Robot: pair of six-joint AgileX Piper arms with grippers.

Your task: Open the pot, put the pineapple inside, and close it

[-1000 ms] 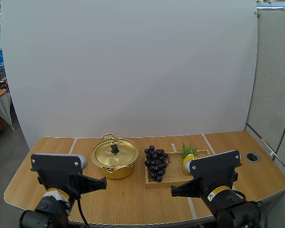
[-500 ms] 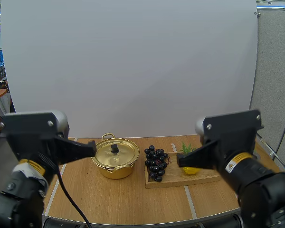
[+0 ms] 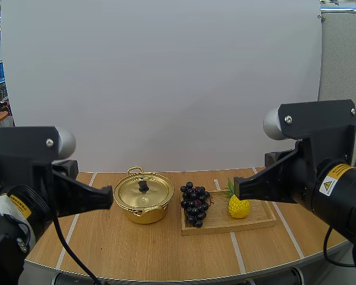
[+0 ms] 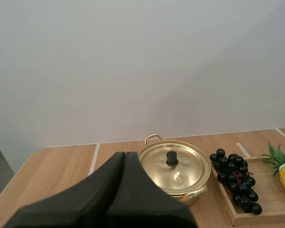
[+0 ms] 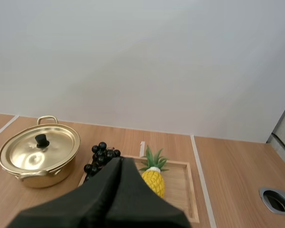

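Both our left gripper and right gripper hang pinched together, empty. The pot is lidded. The pineapple stands on a tray near grapes, which a careless reach could scatter.

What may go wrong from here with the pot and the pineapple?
The lid is on, and its black knob is small: the shut left fingers may slip off it. The pineapple stands near the grapes on one tray: the right fingers may knock the grapes.
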